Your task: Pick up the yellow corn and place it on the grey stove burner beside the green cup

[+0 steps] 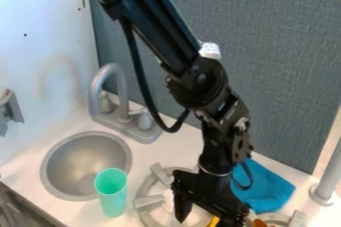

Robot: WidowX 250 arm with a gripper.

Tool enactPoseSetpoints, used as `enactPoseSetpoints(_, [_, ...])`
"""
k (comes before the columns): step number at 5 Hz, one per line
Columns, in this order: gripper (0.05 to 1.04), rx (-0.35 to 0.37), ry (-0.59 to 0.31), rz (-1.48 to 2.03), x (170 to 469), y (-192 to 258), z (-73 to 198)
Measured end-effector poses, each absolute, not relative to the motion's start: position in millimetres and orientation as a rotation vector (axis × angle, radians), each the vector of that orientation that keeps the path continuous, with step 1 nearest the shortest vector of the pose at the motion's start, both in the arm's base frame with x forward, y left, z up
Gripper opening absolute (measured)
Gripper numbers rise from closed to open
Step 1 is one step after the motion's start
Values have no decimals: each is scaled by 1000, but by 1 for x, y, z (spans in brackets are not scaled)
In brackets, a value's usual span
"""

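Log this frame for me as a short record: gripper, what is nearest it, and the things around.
Gripper: black, fingers apart, low over a stove burner
Nearest thing: something yellow, mostly hidden; contact unclear
Cup: turquoise, upright between sink and burner
Cloth: blue, on the counter beyond the gripper
Faucet: grey, behind the sink
Lower right: part of a second burner, an orange-brown thing by it

A mostly hidden yellow thing (214, 222) sits beside the burner (150, 202), near the gripper (207, 222)
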State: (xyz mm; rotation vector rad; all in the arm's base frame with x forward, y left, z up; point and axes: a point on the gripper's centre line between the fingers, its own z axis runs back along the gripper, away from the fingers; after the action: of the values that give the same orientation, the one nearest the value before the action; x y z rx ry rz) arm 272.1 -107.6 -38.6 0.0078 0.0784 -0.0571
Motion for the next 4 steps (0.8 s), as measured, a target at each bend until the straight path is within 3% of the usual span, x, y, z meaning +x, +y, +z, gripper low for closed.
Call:
enactPoseSetpoints(1, [1001,-5,41,-44,278,-110,-50])
enactPoseSetpoints(2, [1001,-69,49,-23,282,-122,-60])
enactPoseSetpoints(4, [1001,-92,80,33,291,-131,-77])
